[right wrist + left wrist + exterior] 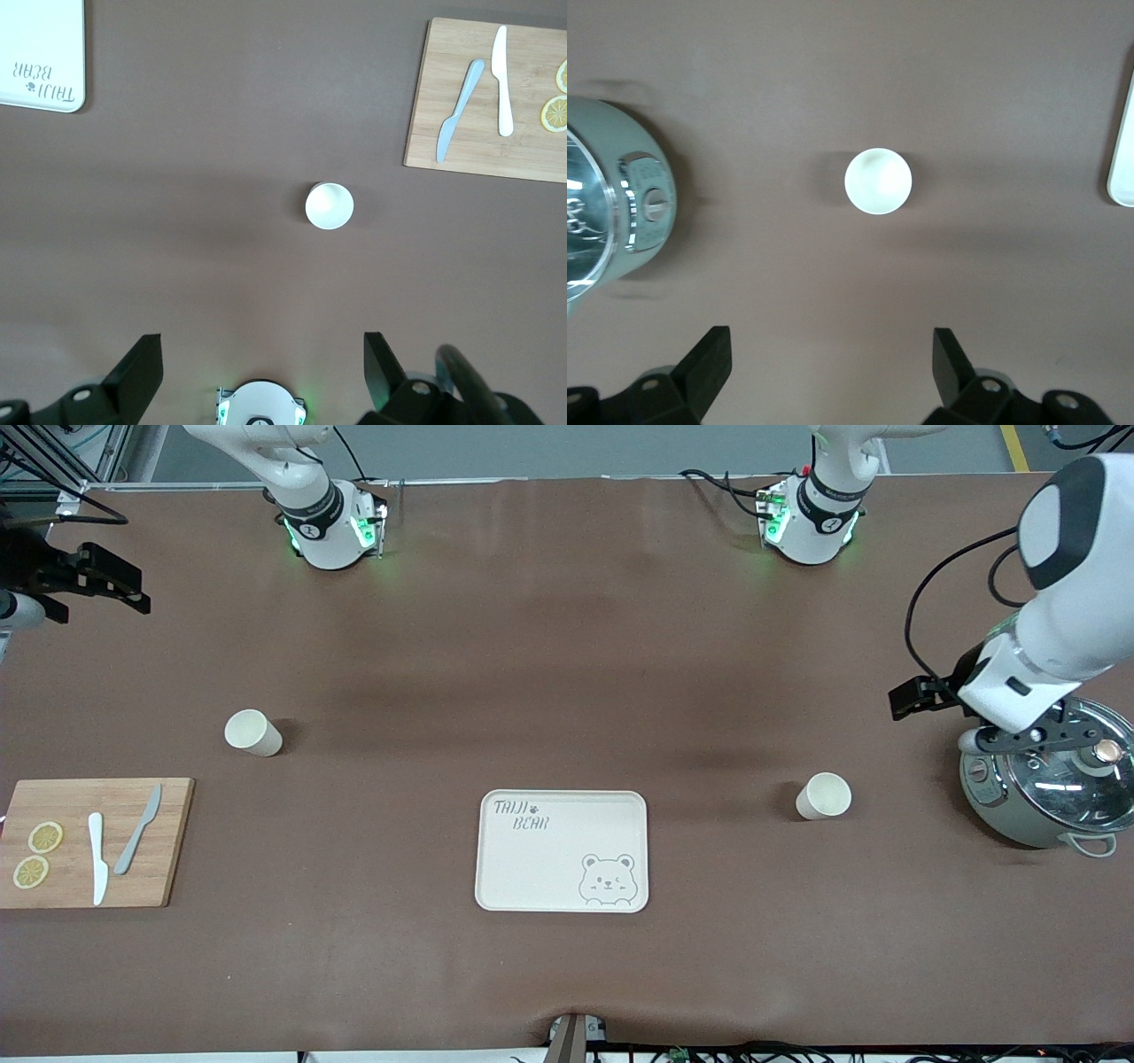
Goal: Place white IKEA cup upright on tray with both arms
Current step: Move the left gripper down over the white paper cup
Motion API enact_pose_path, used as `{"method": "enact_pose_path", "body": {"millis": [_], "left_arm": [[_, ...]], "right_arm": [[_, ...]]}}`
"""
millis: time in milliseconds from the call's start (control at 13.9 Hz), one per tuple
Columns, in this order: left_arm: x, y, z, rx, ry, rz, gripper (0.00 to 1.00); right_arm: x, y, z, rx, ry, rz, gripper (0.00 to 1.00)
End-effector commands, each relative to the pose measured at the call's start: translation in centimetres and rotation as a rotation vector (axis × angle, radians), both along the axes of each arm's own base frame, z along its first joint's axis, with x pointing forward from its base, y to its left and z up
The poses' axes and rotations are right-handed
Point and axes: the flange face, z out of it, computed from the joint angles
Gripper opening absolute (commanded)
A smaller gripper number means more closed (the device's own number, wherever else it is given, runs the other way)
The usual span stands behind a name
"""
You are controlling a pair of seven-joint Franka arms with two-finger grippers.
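Start at the left tool (1032, 737): spread wide, holding nothing, hanging over the table beside the pot (1050, 815) at the left arm's end of the surface (567, 646). Same at the right tool (97, 584): spread wide, empty, up over the surface at the right arm's end.

Moving outward, find two cups, both standing mouth up on the surface: cup by pot (824, 795), near the pot, and cup by board (253, 732), near the board (62, 802) and farther from the front camera than it. Find the tray (549, 868) between them, bare, well apart from both.

Risks, as judged from here:
- Clipping the pot while bringing the left tool down toward its cup.
- Closing off-centre on a light cup: likely to skid or topple it.
- Squeezing only the rim: likely to tilt it in the grasp, then drop it askew on the tray.
- Bringing both tools to the tray together: possible clash over it.
- Pressing down hard at release: may shift the tray.
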Motion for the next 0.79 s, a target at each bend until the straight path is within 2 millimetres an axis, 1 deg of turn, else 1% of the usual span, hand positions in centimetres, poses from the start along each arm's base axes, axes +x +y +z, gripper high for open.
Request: {"method": "enact_pose_path", "body": {"millis": [0,72,288,432,577,721], "left_arm": [[-1.2,-0.5,-3.3,0.01,-0.035,0.015,1.0],[-1.3,-0.5,-4.8,0.006,-0.054,0.013,1.0],[-1.3,-0.2,-8.2,-0.007,-0.117,0.015,1.0],[-0.8,-0.1,-11.2,-0.019,-0.152,0.017,1.0],[0.1,0.2,-14.0,-0.031,-0.166,0.024,1.0],[1.0,1.7,-16.3,-0.037,-0.18,0.051,1.0]], "right_arm": [[-0.3,-0.4,0.5,0.015,-0.011,0.002,1.0],[-0.2,-0.6,0.5,0.016,-0.014,-0.002,1.0],[-0.1,-0.9,0.4,0.016,-0.014,-0.009,1.0],[-0.1,-0.7,0.5,0.016,-0.015,-0.007,1.0],[-0.1,-0.2,0.7,0.016,-0.02,0.001,1.0],[-0.1,-0.1,0.6,0.016,-0.018,0.001,1.0]]}}
